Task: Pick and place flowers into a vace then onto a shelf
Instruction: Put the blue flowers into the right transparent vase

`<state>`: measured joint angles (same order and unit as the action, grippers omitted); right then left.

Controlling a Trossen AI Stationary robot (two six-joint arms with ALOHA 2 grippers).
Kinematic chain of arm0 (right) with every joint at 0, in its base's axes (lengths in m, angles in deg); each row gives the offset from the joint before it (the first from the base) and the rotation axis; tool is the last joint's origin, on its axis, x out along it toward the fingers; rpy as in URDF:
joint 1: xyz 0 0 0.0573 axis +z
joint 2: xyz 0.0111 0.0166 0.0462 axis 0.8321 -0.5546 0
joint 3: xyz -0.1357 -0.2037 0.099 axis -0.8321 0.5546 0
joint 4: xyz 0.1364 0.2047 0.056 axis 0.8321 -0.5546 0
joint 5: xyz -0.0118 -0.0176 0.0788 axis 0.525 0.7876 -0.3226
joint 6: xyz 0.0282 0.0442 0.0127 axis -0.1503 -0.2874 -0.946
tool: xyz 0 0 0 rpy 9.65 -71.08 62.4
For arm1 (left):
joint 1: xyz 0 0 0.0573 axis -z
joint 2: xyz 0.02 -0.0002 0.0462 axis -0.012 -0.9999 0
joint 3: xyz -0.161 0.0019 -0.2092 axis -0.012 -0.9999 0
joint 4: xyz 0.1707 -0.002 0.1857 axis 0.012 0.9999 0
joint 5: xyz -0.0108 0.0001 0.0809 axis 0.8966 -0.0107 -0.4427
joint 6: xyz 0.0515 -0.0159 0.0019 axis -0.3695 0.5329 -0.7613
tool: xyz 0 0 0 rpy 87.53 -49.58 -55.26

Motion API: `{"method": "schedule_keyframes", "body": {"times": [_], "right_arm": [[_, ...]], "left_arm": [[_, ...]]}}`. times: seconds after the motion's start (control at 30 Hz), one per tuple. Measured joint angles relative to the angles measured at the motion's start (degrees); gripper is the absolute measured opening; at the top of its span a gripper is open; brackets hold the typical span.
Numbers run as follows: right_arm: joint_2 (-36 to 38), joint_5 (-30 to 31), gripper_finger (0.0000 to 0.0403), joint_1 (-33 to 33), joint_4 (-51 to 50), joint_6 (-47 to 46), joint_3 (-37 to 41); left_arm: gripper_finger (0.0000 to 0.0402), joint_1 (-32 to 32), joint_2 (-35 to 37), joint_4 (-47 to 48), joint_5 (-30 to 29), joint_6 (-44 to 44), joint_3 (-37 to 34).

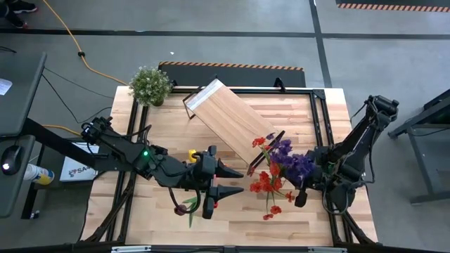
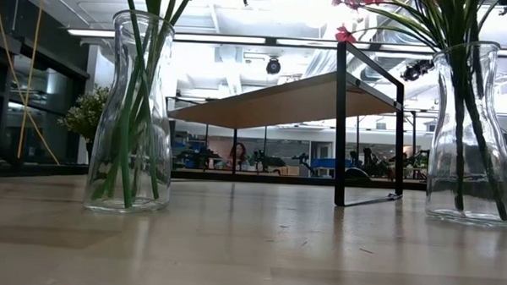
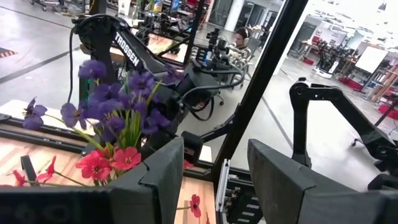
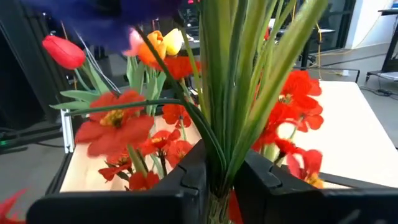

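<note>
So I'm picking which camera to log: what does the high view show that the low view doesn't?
Only the high view shows both arms: the left gripper by the left bouquet, the right gripper at the purple spray. Only the low view shows the two glass vases and the stems inside them. Both show the shelf and the potted plant.

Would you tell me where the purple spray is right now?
In the high view the purple spray sits right of centre, beside the red blossoms, just off the shelf's lower end, by the right gripper.
</note>
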<state>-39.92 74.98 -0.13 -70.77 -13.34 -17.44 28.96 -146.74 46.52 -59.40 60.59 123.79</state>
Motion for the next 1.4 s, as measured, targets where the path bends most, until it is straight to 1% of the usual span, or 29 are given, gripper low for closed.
{"method": "schedule_keyframes", "body": {"times": [0.33, 0.5, 0.8, 1.0, 1.4], "right_arm": [[-0.58, -1.52, 0.0047, -0.07, 0.00, -1.04, 0.00], [-0.58, -4.50, 0.0053, -0.07, 0.02, -1.00, 0.00], [-0.58, -4.32, 0.0054, -0.07, 0.02, -0.89, 0.00], [-0.58, -4.07, 0.0079, -0.07, 0.03, -0.87, 0.00], [-0.26, -4.71, 0.0154, -0.01, 0.15, -0.85, 0.00]], "left_arm": [[0.0211, 0.01, 0.00, 0.01, 0.00, 0.85, 0.02], [0.0211, 0.00, 0.00, 0.02, 0.00, 0.87, 0.02], [0.0211, 0.01, 0.00, 0.49, 0.02, 0.87, 0.02], [0.0211, 0.00, 0.00, 0.49, 0.02, 0.86, 0.02], [0.0211, 0.00, 0.00, 1.75, 0.04, 0.87, 0.02]]}}
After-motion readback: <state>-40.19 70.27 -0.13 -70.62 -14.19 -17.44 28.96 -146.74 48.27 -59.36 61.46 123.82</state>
